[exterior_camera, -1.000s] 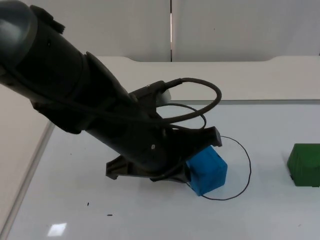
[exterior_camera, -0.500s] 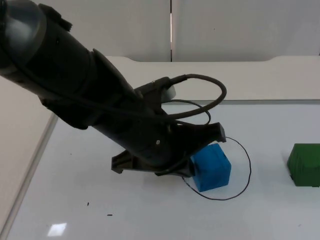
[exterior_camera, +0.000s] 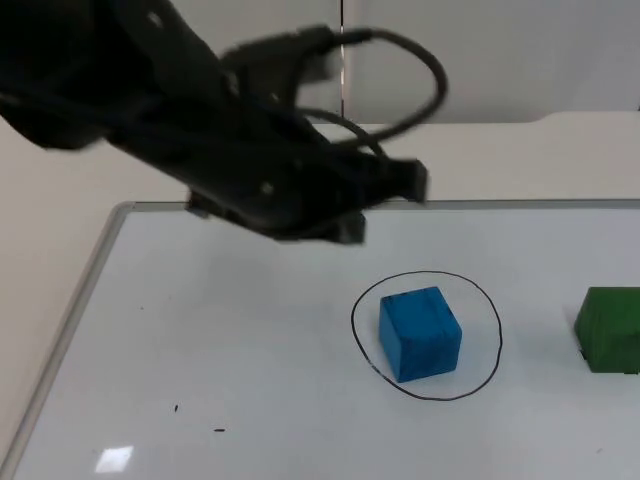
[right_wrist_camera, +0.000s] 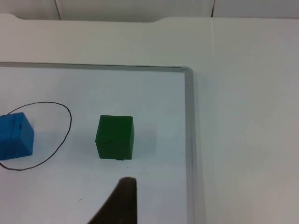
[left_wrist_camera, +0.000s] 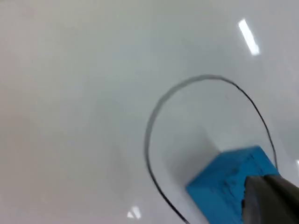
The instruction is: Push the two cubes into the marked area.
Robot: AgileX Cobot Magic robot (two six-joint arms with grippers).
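With the blue cube [exterior_camera: 420, 334] inside the circle [exterior_camera: 495, 335] below the left gripper [exterior_camera: 385, 195], which is shut, the right gripper's push could knock the green cube [right_wrist_camera: 115, 136] into it.

Lab bench (whiteboard [exterior_camera: 250, 340], partition wall [exterior_camera: 500, 60])

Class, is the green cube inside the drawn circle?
No. The green cube sits outside the black circle, which encloses the blue cube.

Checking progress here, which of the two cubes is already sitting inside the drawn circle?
The blue cube; it sits within the black drawn circle, while the green cube stands outside.
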